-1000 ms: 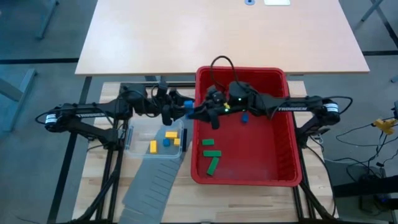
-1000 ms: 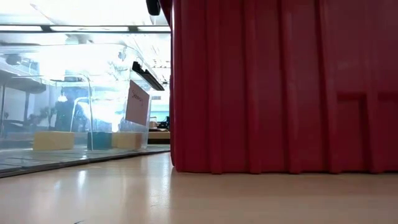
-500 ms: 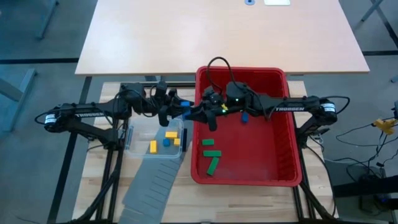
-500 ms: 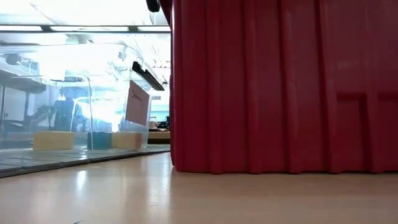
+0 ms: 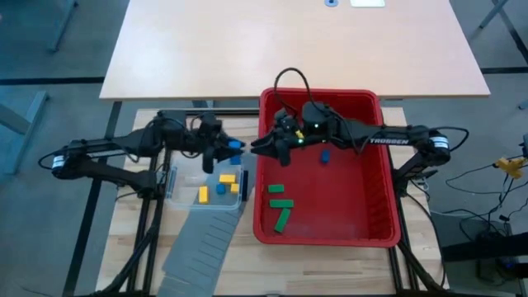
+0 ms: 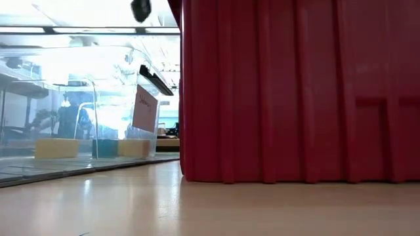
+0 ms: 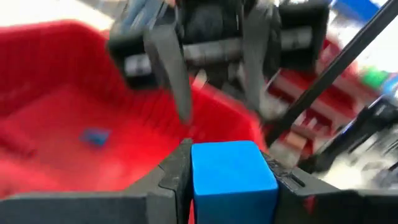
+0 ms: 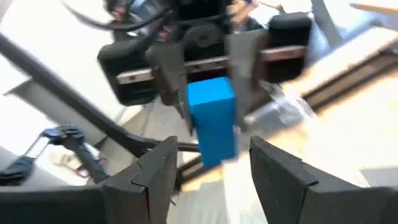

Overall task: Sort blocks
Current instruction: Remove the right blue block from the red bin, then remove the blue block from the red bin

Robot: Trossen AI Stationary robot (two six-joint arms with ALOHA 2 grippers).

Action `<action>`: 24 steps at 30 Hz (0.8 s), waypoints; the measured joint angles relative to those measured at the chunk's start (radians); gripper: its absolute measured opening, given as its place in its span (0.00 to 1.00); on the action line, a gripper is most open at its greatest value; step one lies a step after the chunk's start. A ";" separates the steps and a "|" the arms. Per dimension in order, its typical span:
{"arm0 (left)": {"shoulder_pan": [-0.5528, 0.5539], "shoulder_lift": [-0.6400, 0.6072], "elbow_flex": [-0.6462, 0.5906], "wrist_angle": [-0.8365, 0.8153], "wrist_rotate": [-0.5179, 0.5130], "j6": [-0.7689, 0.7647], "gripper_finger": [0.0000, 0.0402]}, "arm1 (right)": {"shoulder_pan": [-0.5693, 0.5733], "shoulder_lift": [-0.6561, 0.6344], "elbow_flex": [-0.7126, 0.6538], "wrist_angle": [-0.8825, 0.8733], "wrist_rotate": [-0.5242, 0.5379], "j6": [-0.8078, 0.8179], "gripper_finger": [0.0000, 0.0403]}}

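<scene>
The small blue plastic cube, pinched by the left end effector beside the right end effector, apparently spread, could be dropped outside the clear plastic tub if released early.

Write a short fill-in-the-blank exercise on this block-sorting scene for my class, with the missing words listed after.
1. The left gripper holds a ____ block.
2. The three green blocks lie in the ____ bin.
3. The clear tub holds yellow and ____ blocks.
4. The right gripper has its fingers ____.

Missing words: blue; red; blue; open
</scene>
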 joint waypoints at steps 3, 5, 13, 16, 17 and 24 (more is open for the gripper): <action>0.001 -0.060 0.002 -0.223 -0.001 0.026 0.27 | -0.024 -0.009 -0.001 -0.112 0.005 -0.008 0.46; 0.001 -0.095 0.002 -0.364 -0.001 0.041 0.27 | -0.044 -0.023 -0.001 -0.213 0.006 -0.011 0.46; 0.001 -0.101 -0.016 -0.816 -0.009 0.071 0.27 | -0.163 -0.018 -0.004 -0.929 0.281 -0.092 0.42; -0.006 -0.072 -0.028 -0.860 -0.002 0.072 0.30 | -0.214 -0.006 -0.014 -1.075 0.320 -0.108 0.40; -0.009 -0.061 -0.031 -0.869 0.001 0.077 0.35 | -0.228 0.000 -0.023 -1.087 0.321 -0.112 0.40; -0.009 0.007 -0.033 -0.870 -0.002 0.085 0.78 | -0.291 0.054 -0.102 -1.092 0.315 -0.098 0.43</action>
